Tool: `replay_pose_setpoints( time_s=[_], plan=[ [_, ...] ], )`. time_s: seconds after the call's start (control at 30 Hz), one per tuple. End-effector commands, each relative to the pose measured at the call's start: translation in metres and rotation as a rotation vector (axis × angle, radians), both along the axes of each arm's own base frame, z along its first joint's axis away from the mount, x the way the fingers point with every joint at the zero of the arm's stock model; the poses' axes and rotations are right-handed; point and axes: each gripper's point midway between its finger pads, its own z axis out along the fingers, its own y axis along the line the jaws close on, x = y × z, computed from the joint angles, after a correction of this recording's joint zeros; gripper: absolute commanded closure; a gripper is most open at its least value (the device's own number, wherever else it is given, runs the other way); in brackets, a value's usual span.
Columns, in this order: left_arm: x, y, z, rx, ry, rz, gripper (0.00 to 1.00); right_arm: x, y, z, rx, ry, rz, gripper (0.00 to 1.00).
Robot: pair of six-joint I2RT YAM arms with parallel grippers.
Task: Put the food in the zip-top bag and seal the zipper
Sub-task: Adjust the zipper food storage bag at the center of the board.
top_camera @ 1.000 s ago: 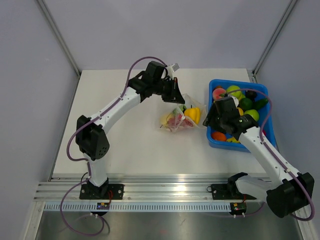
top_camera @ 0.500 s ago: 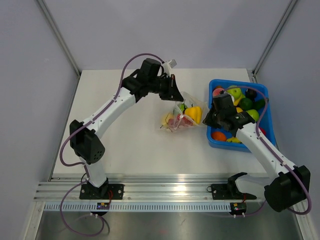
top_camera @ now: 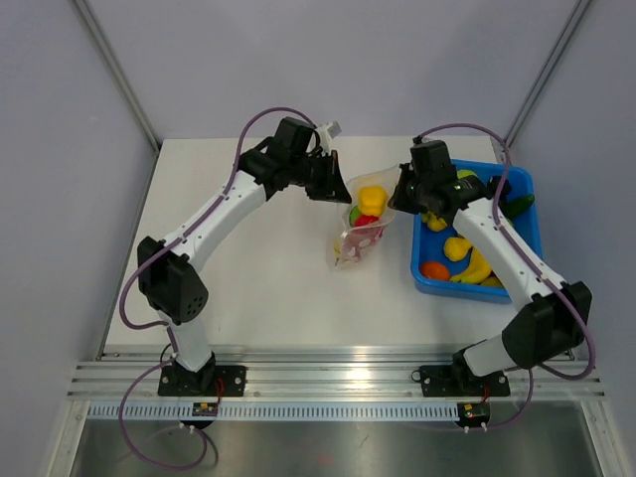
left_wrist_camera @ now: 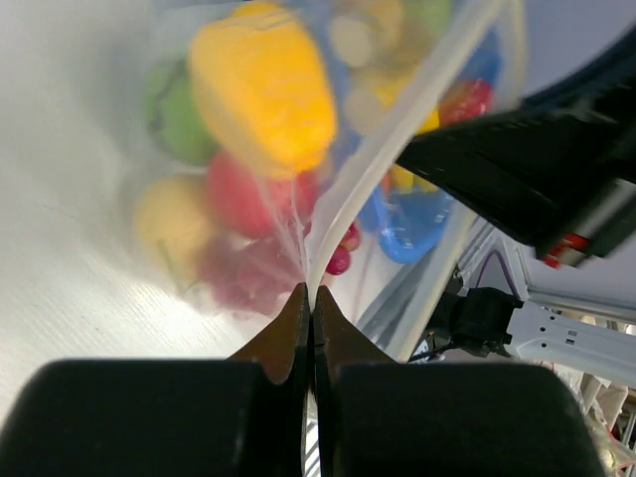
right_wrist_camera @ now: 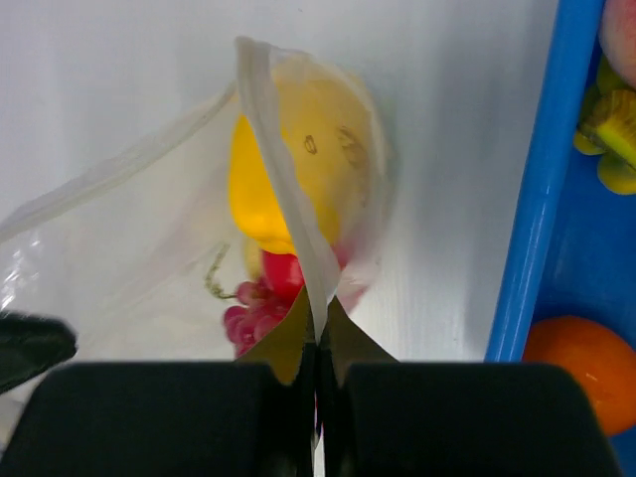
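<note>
The zip-top bag (top_camera: pixel 358 234), holding food (top_camera: pixel 372 196), hangs toward the tabletop's far edge beside the blue bin (top_camera: pixel 452 288). Its zipper (right_wrist_camera: pixel 283 179) runs left-right, with the left gripper (left_wrist_camera: pixel 311 298) clamped on one end and the right gripper (right_wrist_camera: pixel 318 308) on the other.

— Where's the zip-top bag (top_camera: pixel 358 234)?
— Middle of the worktop (top_camera: pixel 248 288), nearer the far edge, with food (top_camera: pixel 372 197) inside.
— Beside it?
— The bin (top_camera: pixel 452 290), along the right edge.
— The arms?
— The left end effector (top_camera: pixel 338 191) clamps the bag's left mouth edge and the right end effector (top_camera: pixel 396 199) its right.
</note>
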Motion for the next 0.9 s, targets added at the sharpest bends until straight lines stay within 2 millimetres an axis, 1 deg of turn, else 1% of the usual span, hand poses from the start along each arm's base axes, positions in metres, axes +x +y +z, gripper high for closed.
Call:
replay_pose_setpoints(
  time_s=[0.0, 0.07, 0.1, 0.13, 0.17, 0.2, 0.23, 0.27, 0.33, 0.37, 0.4, 0.43, 0.47, 0.5, 0.53, 0.57, 0.6, 0.63, 0.67, 0.7, 0.73, 0.77, 0.8, 0.87],
  plan=[
    [0.002, -0.010, -0.022, 0.038, 0.025, -0.023, 1.00, 0.013, -0.006, -0.029, -0.117, 0.064, 0.019, 1.00],
    [0.003, -0.011, -0.019, 0.037, 0.014, -0.022, 1.00, 0.017, -0.010, -0.025, -0.139, 0.041, 0.009, 0.98],
    [0.004, -0.010, -0.018, 0.038, 0.007, -0.018, 1.00, 0.020, -0.011, -0.017, -0.141, 0.022, 0.006, 0.93],
    [0.005, -0.011, -0.011, 0.031, -0.008, -0.017, 1.00, 0.022, -0.014, -0.012, -0.155, 0.013, -0.004, 0.68],
    [0.005, -0.010, -0.009, 0.032, -0.013, -0.017, 1.00, 0.020, -0.017, -0.010, -0.171, 0.016, -0.001, 0.55],
    [0.006, -0.011, -0.008, 0.031, -0.014, -0.017, 1.00, 0.020, -0.018, 0.003, -0.171, -0.011, -0.003, 0.46],
    [0.006, -0.011, -0.007, 0.029, -0.014, -0.015, 1.00, 0.019, -0.022, 0.008, -0.182, -0.024, -0.015, 0.34],
    [0.006, -0.012, -0.007, 0.025, -0.013, -0.016, 1.00, 0.016, -0.025, 0.020, -0.180, -0.052, -0.022, 0.31],
    [0.004, -0.014, -0.009, 0.015, 0.003, -0.022, 1.00, 0.012, -0.037, 0.034, -0.191, -0.083, -0.057, 0.30],
    [0.004, -0.015, -0.009, 0.007, 0.006, -0.023, 1.00, 0.008, -0.043, 0.038, -0.196, -0.086, -0.071, 0.29],
    [0.004, -0.016, -0.009, -0.001, 0.011, -0.027, 1.00, 0.000, -0.050, 0.048, -0.191, -0.112, -0.088, 0.28],
    [0.003, -0.017, -0.009, -0.005, 0.012, -0.030, 1.00, -0.003, -0.060, 0.051, -0.203, -0.121, -0.116, 0.27],
    [0.002, -0.018, -0.009, -0.010, 0.014, -0.031, 1.00, -0.007, -0.074, 0.054, -0.210, -0.124, -0.156, 0.25],
    [0.002, -0.018, -0.009, -0.012, 0.013, -0.030, 1.00, -0.016, -0.086, 0.055, -0.215, -0.131, -0.184, 0.24],
    [0.001, -0.019, -0.008, -0.015, 0.012, -0.032, 1.00, -0.021, -0.099, 0.054, -0.236, -0.132, -0.222, 0.23],
    [0.001, -0.020, -0.008, -0.020, 0.011, -0.034, 1.00, -0.024, -0.118, 0.050, -0.246, -0.117, -0.276, 0.22],
    [0.001, -0.020, -0.006, -0.023, 0.005, -0.036, 1.00, -0.033, -0.128, 0.040, -0.255, -0.097, -0.296, 0.22],
    [0.001, -0.019, -0.007, -0.022, 0.006, -0.035, 1.00, -0.037, -0.142, 0.034, -0.278, -0.084, -0.342, 0.22],
    [0.000, -0.019, -0.008, -0.019, 0.005, -0.037, 1.00, -0.043, -0.151, 0.025, -0.295, -0.059, -0.376, 0.21],
    [0.001, -0.018, -0.008, -0.014, 0.001, -0.036, 1.00, -0.052, -0.168, 0.011, -0.317, -0.016, -0.429, 0.20],
    [0.000, -0.017, -0.009, -0.008, 0.001, -0.036, 1.00, -0.058, -0.181, 0.003, -0.339, 0.012, -0.485, 0.19],
    [-0.001, -0.015, -0.011, 0.006, 0.000, -0.038, 1.00, -0.066, -0.188, -0.008, -0.339, 0.051, -0.517, 0.19],
    [0.000, -0.014, -0.012, 0.013, -0.005, -0.035, 1.00, -0.076, -0.205, -0.023, -0.345, 0.097, -0.573, 0.19],
    [-0.003, -0.011, -0.013, 0.022, -0.009, -0.041, 1.00, -0.088, -0.222, -0.038, -0.337, 0.145, -0.645, 0.19]
  ],
)
